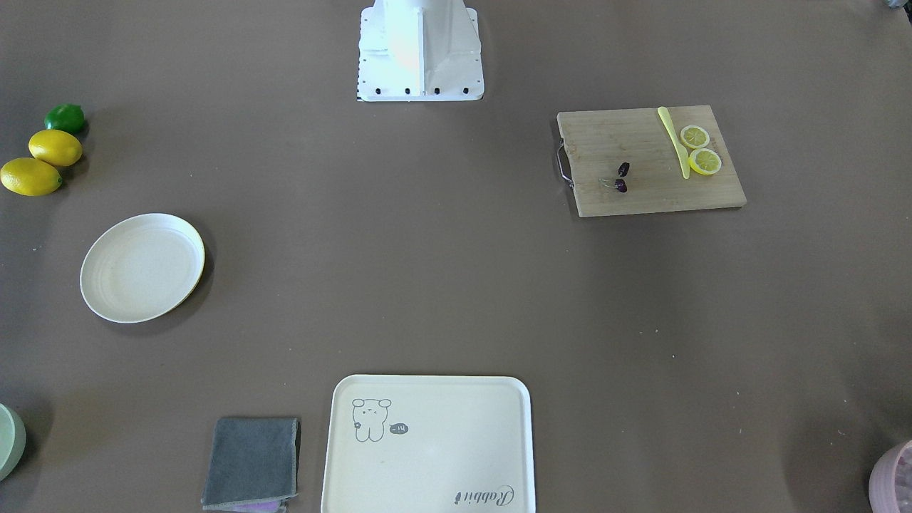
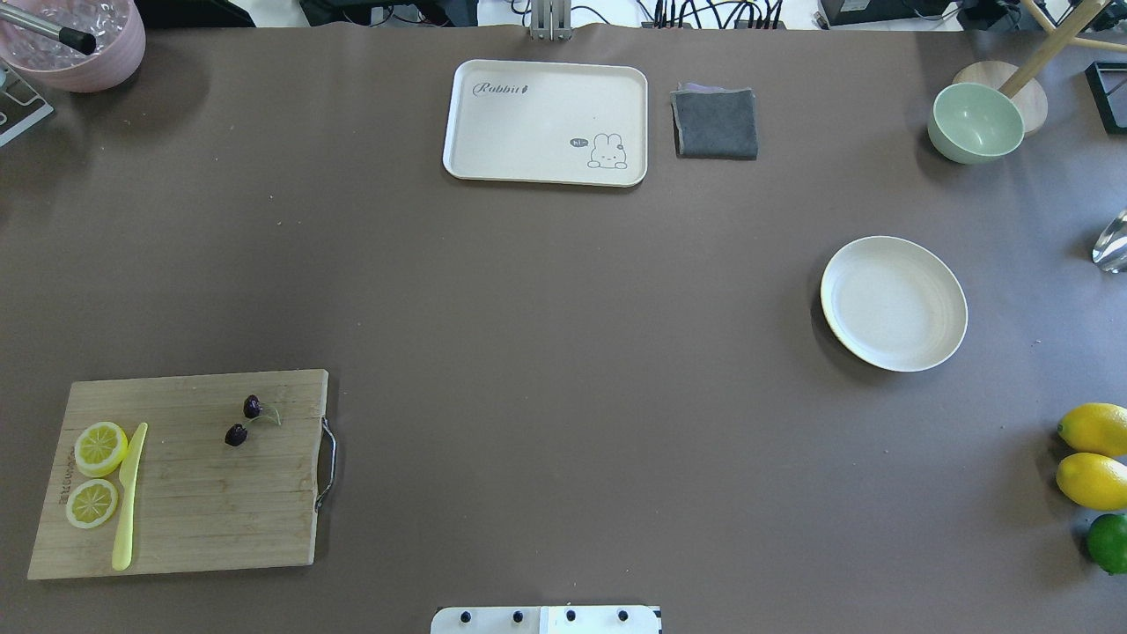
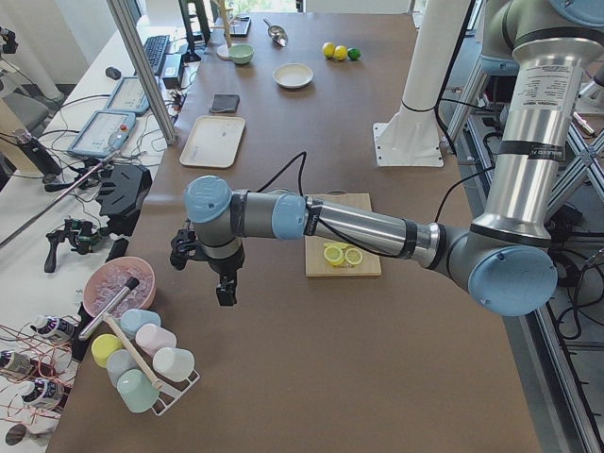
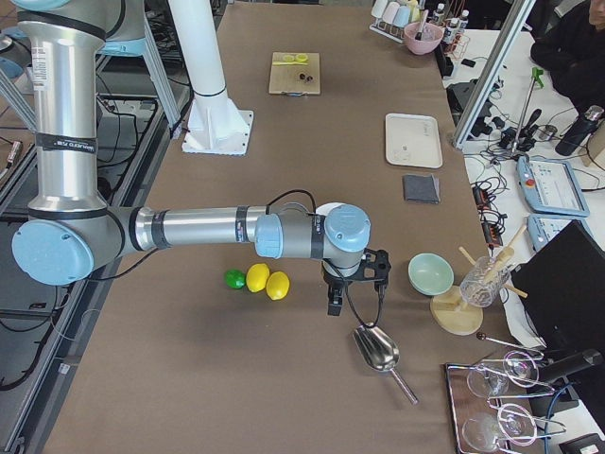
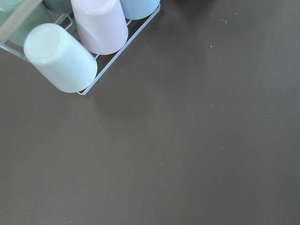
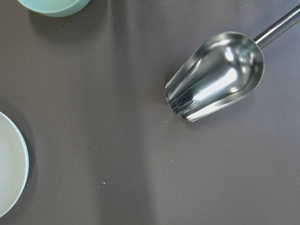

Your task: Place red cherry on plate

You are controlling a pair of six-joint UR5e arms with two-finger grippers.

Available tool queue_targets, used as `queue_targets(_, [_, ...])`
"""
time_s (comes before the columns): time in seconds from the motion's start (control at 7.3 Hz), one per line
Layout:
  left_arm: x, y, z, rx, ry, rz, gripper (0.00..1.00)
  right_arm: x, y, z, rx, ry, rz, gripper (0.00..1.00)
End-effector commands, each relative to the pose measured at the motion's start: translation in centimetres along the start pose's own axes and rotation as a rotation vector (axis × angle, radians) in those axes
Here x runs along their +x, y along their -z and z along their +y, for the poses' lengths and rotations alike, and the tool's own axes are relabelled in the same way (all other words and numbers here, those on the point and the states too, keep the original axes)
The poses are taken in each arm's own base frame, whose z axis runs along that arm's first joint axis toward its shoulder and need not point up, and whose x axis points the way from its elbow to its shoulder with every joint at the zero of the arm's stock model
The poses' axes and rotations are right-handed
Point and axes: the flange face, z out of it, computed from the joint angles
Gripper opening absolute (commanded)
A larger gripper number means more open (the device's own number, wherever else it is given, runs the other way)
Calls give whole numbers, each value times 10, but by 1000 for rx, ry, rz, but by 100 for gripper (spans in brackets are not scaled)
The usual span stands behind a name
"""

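The red cherry (image 1: 621, 178) (image 2: 244, 421), two dark maroon fruits on thin stems, lies on the wooden cutting board (image 2: 185, 475). The plate (image 1: 142, 267) (image 2: 894, 302), round and cream-white, sits bare far across the table from it. My left gripper (image 3: 226, 294) hangs over the table end near the cup rack, well away from the board. My right gripper (image 4: 335, 307) hovers past the plate, near the metal scoop. Both show only in the side views, so I cannot tell whether they are open or shut. A sliver of the plate's rim (image 6: 9, 173) shows in the right wrist view.
Two lemon slices (image 2: 97, 471) and a yellow knife (image 2: 128, 497) share the board. A cream tray (image 2: 546, 121) and grey cloth (image 2: 715, 123) lie at the far edge. A green bowl (image 2: 975, 121), two lemons (image 2: 1094, 453), a lime (image 2: 1109, 541), the scoop (image 6: 215, 82) and the cup rack (image 5: 79, 42) ring the table.
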Motion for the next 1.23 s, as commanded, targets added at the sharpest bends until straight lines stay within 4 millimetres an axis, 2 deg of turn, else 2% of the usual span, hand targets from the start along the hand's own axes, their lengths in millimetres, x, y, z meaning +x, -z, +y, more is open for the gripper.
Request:
queue_targets(0.0, [0, -2, 0, -3, 0, 0, 98, 0, 0, 0, 1, -1, 1, 100])
queue_targets(0.82, [1, -1, 0, -1, -2, 2, 98, -4, 3, -2, 8, 13, -3, 100])
queue_targets(1.1, [9, -7, -3, -3, -25, 2, 98, -7, 6, -4, 15, 33, -5, 100])
